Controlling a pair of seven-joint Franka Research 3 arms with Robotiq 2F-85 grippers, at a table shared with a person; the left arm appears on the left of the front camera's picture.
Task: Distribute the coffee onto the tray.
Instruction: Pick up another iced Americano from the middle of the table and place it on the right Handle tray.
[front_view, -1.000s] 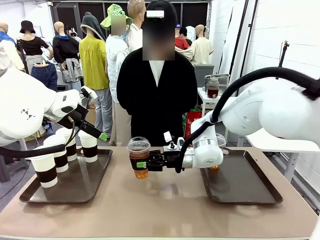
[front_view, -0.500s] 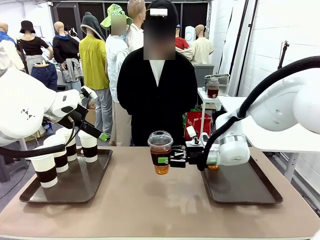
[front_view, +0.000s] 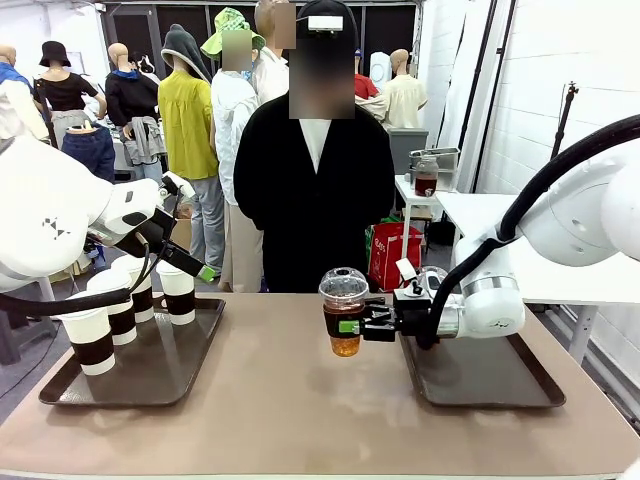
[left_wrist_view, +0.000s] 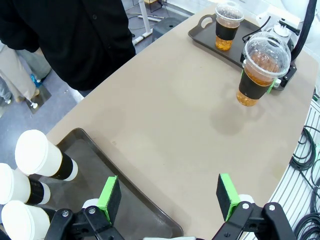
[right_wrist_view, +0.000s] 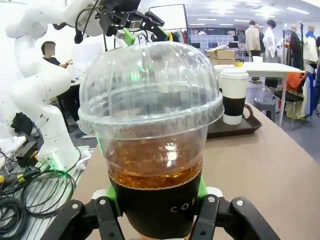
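Observation:
A clear plastic coffee cup (front_view: 344, 300) with a domed lid, amber drink and a dark sleeve hangs above the table. My right gripper (front_view: 350, 326) is shut on its sleeve, just left of the right tray (front_view: 480, 385). The wrist view shows that cup (right_wrist_view: 150, 150) upright between the green pads. A second clear cup (left_wrist_view: 227, 25) stands at the far end of the right tray (left_wrist_view: 200, 30). Several white paper cups (front_view: 92, 335) with brown sleeves stand on the left tray (front_view: 150, 370). My left gripper (left_wrist_view: 168, 197) is open above that tray's near edge, holding nothing.
A person in black (front_view: 315, 190) stands at the far edge of the table, hands out of sight. Bare tabletop (front_view: 300, 410) lies between the two trays. Cables (left_wrist_view: 305, 150) hang off the table's side.
My right gripper has carried the clear cup to the right, from mid-table towards the right tray. The left arm has not moved.

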